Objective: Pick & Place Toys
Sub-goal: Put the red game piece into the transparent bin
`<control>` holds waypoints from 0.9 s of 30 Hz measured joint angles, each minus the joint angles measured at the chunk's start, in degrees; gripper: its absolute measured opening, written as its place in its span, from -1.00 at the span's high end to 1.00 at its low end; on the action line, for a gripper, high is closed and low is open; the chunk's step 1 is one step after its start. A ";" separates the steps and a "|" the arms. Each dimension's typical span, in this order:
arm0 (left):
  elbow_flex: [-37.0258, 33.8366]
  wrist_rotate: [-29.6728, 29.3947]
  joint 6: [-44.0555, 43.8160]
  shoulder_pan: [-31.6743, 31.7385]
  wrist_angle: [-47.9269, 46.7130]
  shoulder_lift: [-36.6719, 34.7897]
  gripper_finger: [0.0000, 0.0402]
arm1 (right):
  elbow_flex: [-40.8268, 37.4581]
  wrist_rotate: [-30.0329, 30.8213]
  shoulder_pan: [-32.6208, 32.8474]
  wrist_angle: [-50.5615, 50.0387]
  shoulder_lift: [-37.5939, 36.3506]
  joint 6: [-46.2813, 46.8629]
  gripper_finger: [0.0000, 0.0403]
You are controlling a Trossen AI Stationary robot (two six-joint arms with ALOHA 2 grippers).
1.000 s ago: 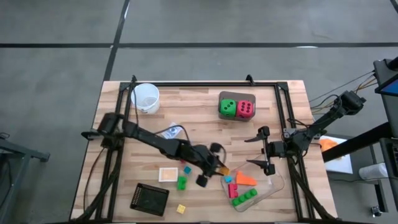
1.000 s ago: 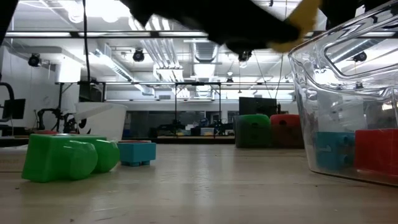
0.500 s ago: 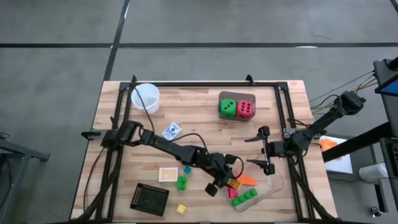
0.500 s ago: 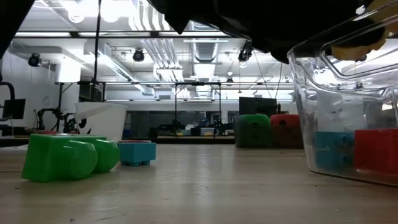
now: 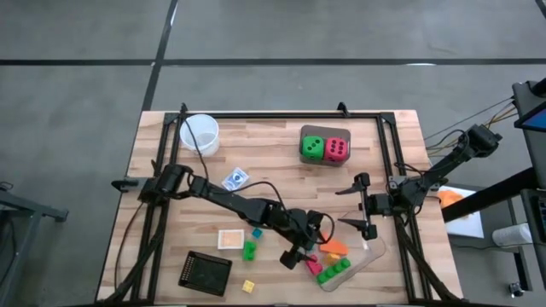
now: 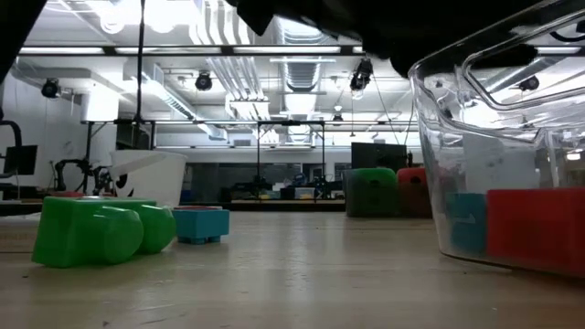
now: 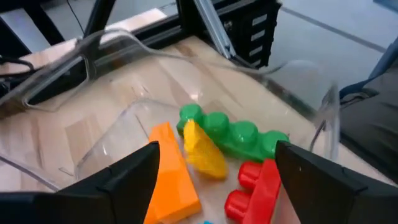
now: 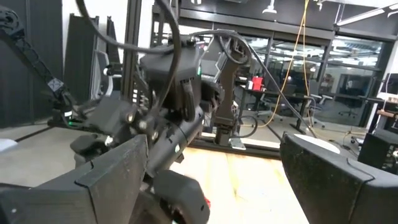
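Left gripper (image 5: 305,248) over the clear tray (image 5: 375,253), lower right of the high view, jaws spread; yellow brick (image 7: 203,151) lies loose between them beside the orange wedge (image 7: 173,171). Right gripper (image 5: 356,207) parked nearby, jaws spread.

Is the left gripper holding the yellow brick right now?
No, the left gripper stands open above the clear tray, and the yellow brick lies free inside it.

Robotics lab: ceiling strip lights (image 6: 164,14), rigs, monitors.

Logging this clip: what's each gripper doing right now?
Left gripper: open over the clear tray, holding nothing.
Right gripper: open, empty.
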 joint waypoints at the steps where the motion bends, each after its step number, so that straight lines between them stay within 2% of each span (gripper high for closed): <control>1: -0.02 -0.02 -0.13 -0.11 -0.31 -0.67 -0.60 | 0.00 0.00 -0.01 -0.04 -0.01 0.03 -0.77; 5: -1.85 -0.60 -0.48 -0.75 -2.89 -5.31 -0.50 | 0.00 0.00 -0.01 -0.63 0.01 0.54 -0.77; 8: -4.92 -2.97 -0.09 -1.28 -8.14 -10.40 -0.37 | 0.00 -0.02 0.01 -1.16 0.14 1.03 -0.77; 15: -19.39 -16.53 -1.56 -2.04 -22.34 -24.83 -0.11 | 0.02 0.00 0.01 -1.91 0.19 1.78 -0.77; 19: -30.38 -24.59 -3.73 -1.21 -24.45 -32.28 -0.01 | 0.02 -0.02 0.01 -1.78 0.12 1.78 -0.77; 23: -38.75 -25.25 -6.51 1.78 -24.06 -36.09 0.03 | 0.02 -0.02 0.01 -1.74 0.12 1.98 -0.77; 27: -43.17 -21.14 -7.38 3.87 -23.45 -36.27 0.04 | 0.02 -0.02 0.01 -1.76 0.12 2.10 -0.77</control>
